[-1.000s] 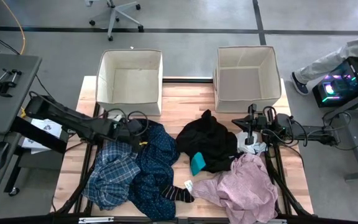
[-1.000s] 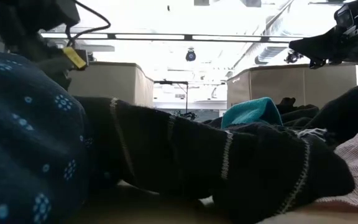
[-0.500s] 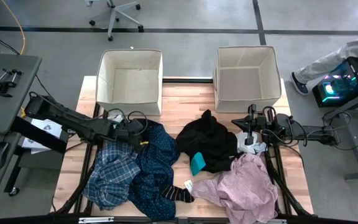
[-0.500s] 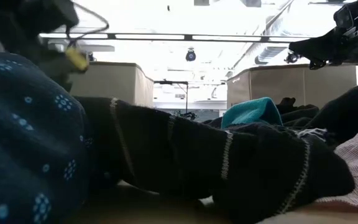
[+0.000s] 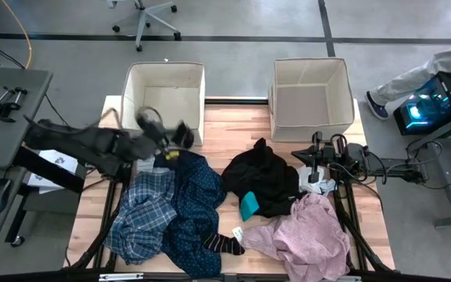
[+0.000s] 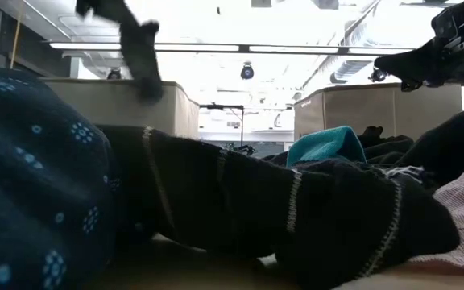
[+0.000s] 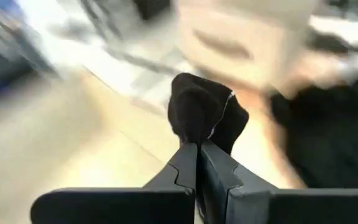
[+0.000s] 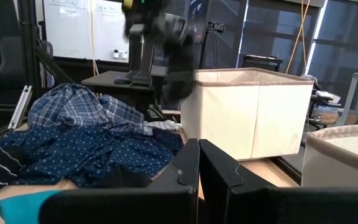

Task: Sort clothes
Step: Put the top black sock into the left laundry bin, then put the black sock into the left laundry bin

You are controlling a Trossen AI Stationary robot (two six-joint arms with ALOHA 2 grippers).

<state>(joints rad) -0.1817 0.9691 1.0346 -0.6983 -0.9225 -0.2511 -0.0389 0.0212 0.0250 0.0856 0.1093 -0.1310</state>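
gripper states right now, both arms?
Left gripper: shut on a dark sock, lifted beside the left fabric box.
Right gripper: shut, empty, by the black garment.

Two beige fabric boxes stand open at the far edge of the wooden surface (image 5: 233, 121), the left box (image 5: 164, 100) and the right box (image 5: 310, 95) well apart with bare wood between them. Beyond the surface is grey floor crossed by a dark line, with an office chair base (image 5: 143, 17) at the far left. A grey side desk (image 5: 2, 106) sits to the left. At the far right, a person's leg (image 5: 413, 74) shows beside a glowing computer case (image 5: 425, 106).
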